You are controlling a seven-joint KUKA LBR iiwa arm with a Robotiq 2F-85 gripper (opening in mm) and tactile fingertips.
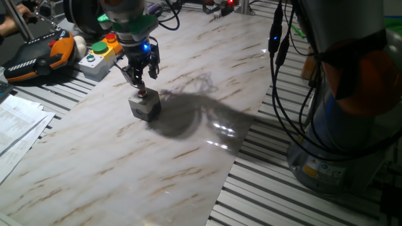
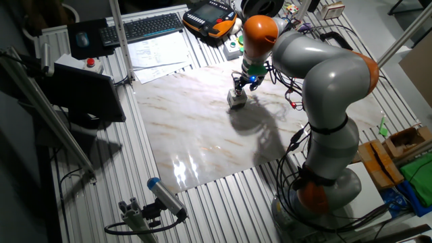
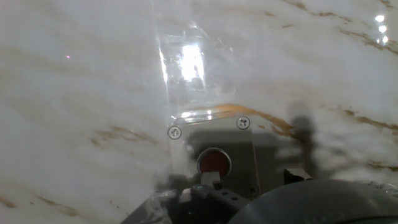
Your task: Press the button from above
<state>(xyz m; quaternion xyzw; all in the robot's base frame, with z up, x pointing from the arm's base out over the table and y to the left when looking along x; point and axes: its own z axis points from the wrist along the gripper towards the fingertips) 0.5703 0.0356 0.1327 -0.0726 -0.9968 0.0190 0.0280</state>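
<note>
Here your hand (image 1: 139, 80) hangs directly over the button (image 1: 142, 94), fingertips just above its red cap; whether they touch it you cannot tell from any view, but the fingers are partly spread; the hand view shows the red cap (image 3: 214, 162) close below and nearly centred; the grey housing (image 1: 144, 105) sits upright on the marbled surface (image 1: 188, 157); so the approach looks done, and I judge the press itself is left; the yellow button box (image 1: 100, 53) stays well apart.
</note>
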